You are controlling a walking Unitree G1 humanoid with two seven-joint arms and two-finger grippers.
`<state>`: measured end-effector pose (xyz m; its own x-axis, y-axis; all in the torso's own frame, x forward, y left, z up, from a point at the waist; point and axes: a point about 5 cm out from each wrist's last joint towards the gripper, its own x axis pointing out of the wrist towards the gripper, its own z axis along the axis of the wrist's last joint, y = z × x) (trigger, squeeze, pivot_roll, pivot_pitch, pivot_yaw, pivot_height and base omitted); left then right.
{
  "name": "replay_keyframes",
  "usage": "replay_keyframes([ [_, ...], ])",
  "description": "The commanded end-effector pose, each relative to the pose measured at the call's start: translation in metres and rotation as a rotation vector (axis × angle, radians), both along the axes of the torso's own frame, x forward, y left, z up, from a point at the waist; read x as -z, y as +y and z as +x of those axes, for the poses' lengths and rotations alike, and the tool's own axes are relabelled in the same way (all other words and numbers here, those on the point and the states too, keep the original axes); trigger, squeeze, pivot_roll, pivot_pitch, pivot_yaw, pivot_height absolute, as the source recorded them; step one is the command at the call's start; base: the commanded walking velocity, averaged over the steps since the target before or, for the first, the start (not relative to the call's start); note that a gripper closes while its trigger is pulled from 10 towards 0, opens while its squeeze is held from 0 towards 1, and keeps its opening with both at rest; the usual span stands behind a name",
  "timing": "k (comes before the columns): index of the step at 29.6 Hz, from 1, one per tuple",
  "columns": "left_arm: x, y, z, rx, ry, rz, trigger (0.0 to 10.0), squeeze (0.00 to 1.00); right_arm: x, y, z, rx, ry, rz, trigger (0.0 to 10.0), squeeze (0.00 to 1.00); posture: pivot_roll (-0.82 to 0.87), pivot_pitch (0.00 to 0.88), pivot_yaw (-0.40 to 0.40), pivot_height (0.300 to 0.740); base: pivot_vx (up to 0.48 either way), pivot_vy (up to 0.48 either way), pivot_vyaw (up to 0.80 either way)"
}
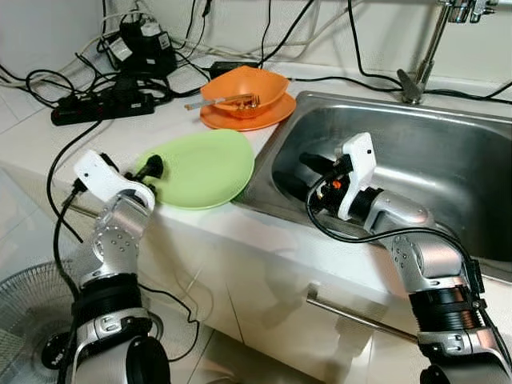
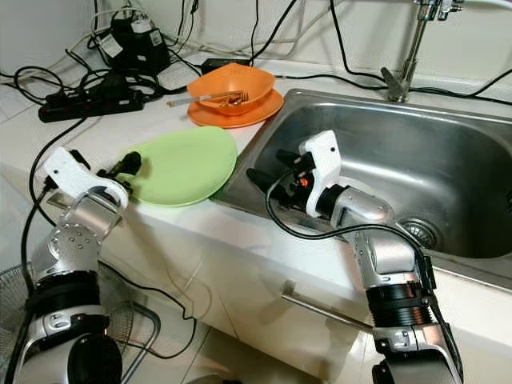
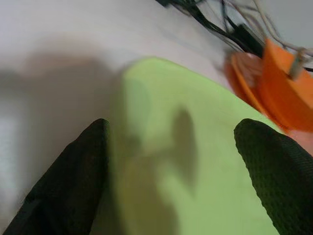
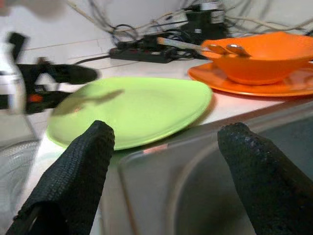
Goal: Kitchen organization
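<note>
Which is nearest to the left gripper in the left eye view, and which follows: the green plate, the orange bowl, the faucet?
From the left gripper:
1. Green plate, right beside the fingers, at the counter's front edge next to the sink.
2. Orange bowl, farther back on the counter, on an orange plate.
3. Faucet, farthest, at the far right behind the sink.

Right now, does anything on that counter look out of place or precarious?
Yes. The green plate overhangs the sink rim, one edge past the counter. A power strip and tangled cables sit on the counter close to the sink.
</note>
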<state>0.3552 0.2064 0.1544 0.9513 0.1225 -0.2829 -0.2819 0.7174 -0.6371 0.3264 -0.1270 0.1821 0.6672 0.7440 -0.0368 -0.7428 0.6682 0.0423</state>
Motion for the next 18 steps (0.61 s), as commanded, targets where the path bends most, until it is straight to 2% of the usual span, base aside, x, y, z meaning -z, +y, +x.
replay_keyframes([
  [1,0.005,-0.002,0.001,0.025,0.025,-0.035,10.0,0.0,-0.006,0.003,-0.005,-0.048,-0.013,0.014,10.0,0.0,-0.05,0.017,0.131,0.74,0.0,0.0,0.0],
  [4,0.004,-0.01,0.006,0.085,0.019,-0.074,10.0,0.0,-0.009,0.001,-0.014,-0.145,-0.008,-0.012,10.0,0.0,-0.06,0.017,0.133,0.74,0.0,0.0,0.0],
  [8,0.004,-0.013,0.007,0.101,0.019,-0.113,10.0,0.0,-0.01,-0.001,-0.018,-0.19,-0.005,-0.029,10.0,0.0,-0.06,0.017,0.134,0.74,0.0,0.0,0.0],
  [9,0.005,-0.016,0.009,0.121,0.022,-0.15,9.6,0.0,-0.01,-0.002,-0.021,-0.212,0.002,-0.039,10.0,0.0,-0.06,0.016,0.134,0.74,0.0,0.0,0.0],
  [10,0.005,-0.016,0.009,0.121,0.022,-0.15,9.6,0.0,-0.01,-0.002,-0.021,-0.212,0.002,-0.039,10.0,0.0,-0.06,0.016,0.134,0.74,0.0,0.0,0.0],
  [11,0.005,-0.019,0.01,0.144,0.023,-0.194,0.9,0.0,-0.009,-0.003,-0.023,-0.222,0.006,-0.049,10.0,0.0,-0.06,0.016,0.135,0.74,0.0,0.0,0.0],
  [12,0.006,-0.02,0.01,0.15,0.023,-0.209,0.9,0.0,-0.009,-0.003,-0.023,-0.224,0.008,-0.052,10.0,0.0,-0.06,0.016,0.135,0.74,0.0,0.0,0.0],
  [13,0.006,-0.02,0.01,0.155,0.026,-0.215,0.0,0.0,-0.009,-0.003,-0.024,-0.225,0.009,-0.053,10.0,0.0,-0.06,0.017,0.136,0.74,0.0,0.0,0.0],
  [18,0.007,-0.022,0.008,0.165,0.024,-0.251,0.0,0.0,-0.008,-0.003,-0.025,-0.226,0.011,-0.054,10.0,0.0,-0.06,0.014,0.138,0.74,0.0,0.0,0.0],
])
